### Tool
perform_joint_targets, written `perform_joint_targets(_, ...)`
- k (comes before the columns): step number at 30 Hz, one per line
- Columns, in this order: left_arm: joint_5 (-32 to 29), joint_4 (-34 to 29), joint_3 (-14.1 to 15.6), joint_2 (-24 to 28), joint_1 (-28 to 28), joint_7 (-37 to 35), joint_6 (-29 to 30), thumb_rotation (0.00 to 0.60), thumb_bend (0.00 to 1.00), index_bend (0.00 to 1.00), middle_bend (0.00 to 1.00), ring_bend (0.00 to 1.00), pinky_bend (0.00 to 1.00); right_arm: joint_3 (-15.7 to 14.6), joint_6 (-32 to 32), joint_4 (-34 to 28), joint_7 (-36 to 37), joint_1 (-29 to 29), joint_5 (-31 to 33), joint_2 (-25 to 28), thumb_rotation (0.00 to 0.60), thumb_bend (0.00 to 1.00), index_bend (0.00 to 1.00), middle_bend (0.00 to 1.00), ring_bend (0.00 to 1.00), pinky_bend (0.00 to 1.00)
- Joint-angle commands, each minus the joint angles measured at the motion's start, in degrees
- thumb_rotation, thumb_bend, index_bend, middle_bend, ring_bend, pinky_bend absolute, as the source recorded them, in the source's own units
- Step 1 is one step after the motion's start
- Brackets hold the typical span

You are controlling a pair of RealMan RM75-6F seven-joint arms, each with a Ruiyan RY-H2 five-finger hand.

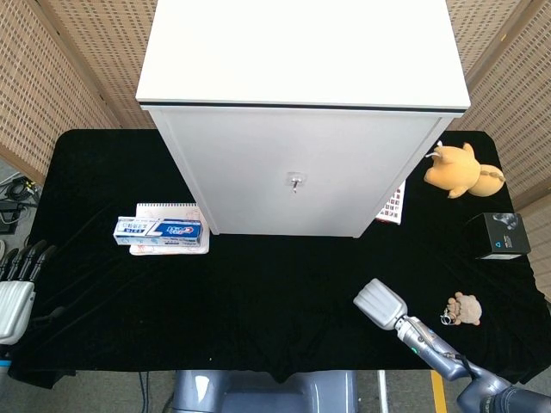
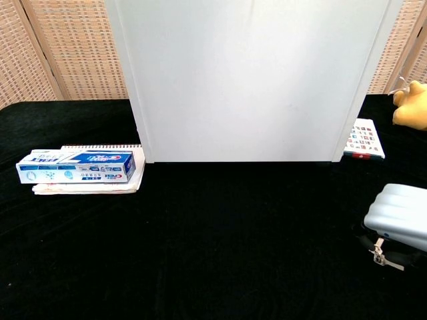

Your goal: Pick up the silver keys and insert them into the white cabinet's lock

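The white cabinet (image 1: 297, 129) stands at the back of the table, its small silver lock (image 1: 294, 181) in the middle of the door. The silver keys (image 2: 381, 254) lie on the black cloth at the right, seen only in the chest view. My right hand (image 2: 401, 217) hovers right over them, its silver back up and its dark fingers reaching down around the keys; whether they touch is unclear. In the head view the right hand (image 1: 380, 304) hides the keys. My left hand (image 1: 15, 288) rests at the table's left edge, fingers straight and apart, holding nothing.
A toothpaste box (image 1: 160, 229) lies on a notebook left of the cabinet. At the right are a yellow plush toy (image 1: 461, 169), a black box (image 1: 500, 234), a small beige plush (image 1: 466, 308) and a booklet (image 2: 363, 139) beside the cabinet.
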Motion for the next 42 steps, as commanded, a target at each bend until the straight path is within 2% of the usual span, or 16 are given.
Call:
perform_joint_targets(1, -0.03, -0.03, 0.01, 0.01, -0.02, -0.03, -0.03, 0.600, 0.00, 0.00, 0.00, 0.00, 0.00, -0.18, -0.12, 0.30, -0.25, 0.14, 0.23, -0.18, 0.600, 0.54, 0.54, 0.92, 0.91, 1.00)
perform_joint_targets(18, -0.28, -0.01, 0.00, 0.06, -0.11, -0.11, -0.08, 0.600, 0.00, 0.00, 0.00, 0.00, 0.00, -0.97, 0.07, 2.05, -0.29, 0.52, 1.38, -1.29, 0.600, 0.60, 0.58, 0.92, 0.91, 1.00)
perform_joint_targets(25, -0.29, 0.00, 0.04, 0.06, -0.15, -0.18, -0.13, 0.600, 0.00, 0.00, 0.00, 0.00, 0.00, -1.28, 0.57, 2.51, -0.05, 0.62, 1.51, -1.44, 0.600, 0.67, 0.60, 0.92, 0.91, 1.00)
perform_joint_targets(38, -0.23, -0.07, 0.11, 0.10, -0.18, -0.21, -0.08, 0.600, 0.00, 0.00, 0.00, 0.00, 0.00, -1.89, 2.56, 2.87, 0.32, 0.66, 0.77, -1.26, 0.600, 0.67, 0.62, 0.92, 0.91, 1.00)
perform_joint_targets(42, -0.22, -0.07, 0.15, 0.11, -0.21, -0.20, -0.15, 0.600, 0.00, 0.00, 0.00, 0.00, 0.00, -1.90, 5.17, 2.63, -1.39, 0.74, -0.95, -0.64, 0.600, 0.67, 0.63, 0.92, 0.91, 1.00)
